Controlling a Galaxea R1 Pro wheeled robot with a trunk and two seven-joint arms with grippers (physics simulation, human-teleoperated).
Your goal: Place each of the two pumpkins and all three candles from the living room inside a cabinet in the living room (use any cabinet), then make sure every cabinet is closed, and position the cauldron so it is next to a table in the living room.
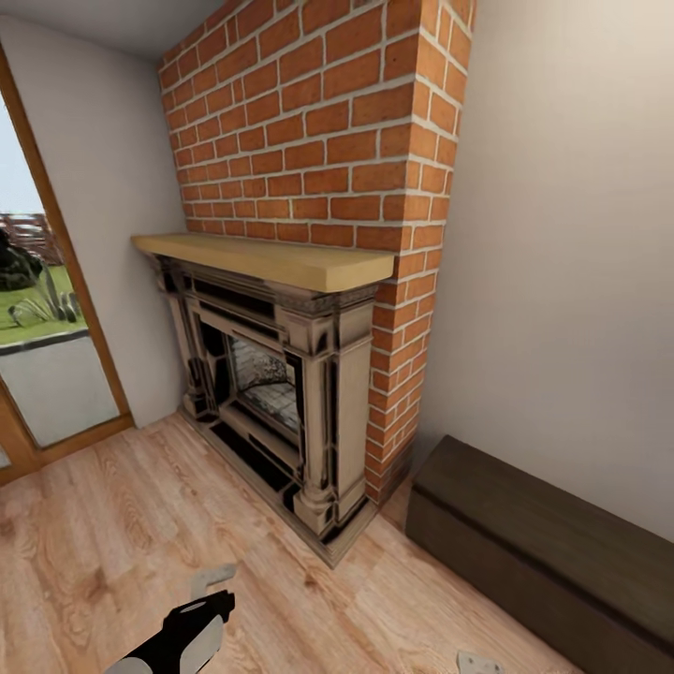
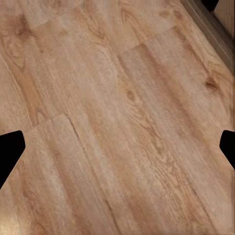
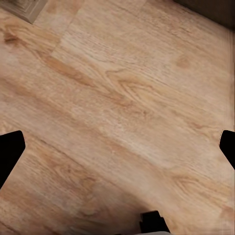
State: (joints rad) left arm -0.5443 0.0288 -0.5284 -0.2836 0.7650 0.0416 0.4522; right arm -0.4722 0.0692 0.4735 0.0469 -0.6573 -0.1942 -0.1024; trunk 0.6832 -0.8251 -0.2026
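Observation:
The long low dark-brown cabinet (image 1: 552, 552) stands against the right wall beside the fireplace, and its visible front is shut flush. One dark corner of the cabinet (image 3: 210, 10) shows in the right wrist view. My left gripper (image 1: 213, 578) hangs low over the wood floor at the bottom left. In the left wrist view the left gripper (image 2: 117, 147) is open, fingertips (image 2: 10, 149) wide apart over bare planks. My right gripper (image 3: 117, 147) is open too, with nothing between its fingers (image 3: 10, 152). The pumpkins, candles, cauldron and table are out of view.
A stone fireplace (image 1: 281, 393) with a light wood mantel (image 1: 271, 257) and a red brick chimney (image 1: 328, 122) stands ahead. A glass door (image 1: 37, 356) with a wood frame is at the left. Wood floor (image 1: 122, 524) lies between me and the hearth.

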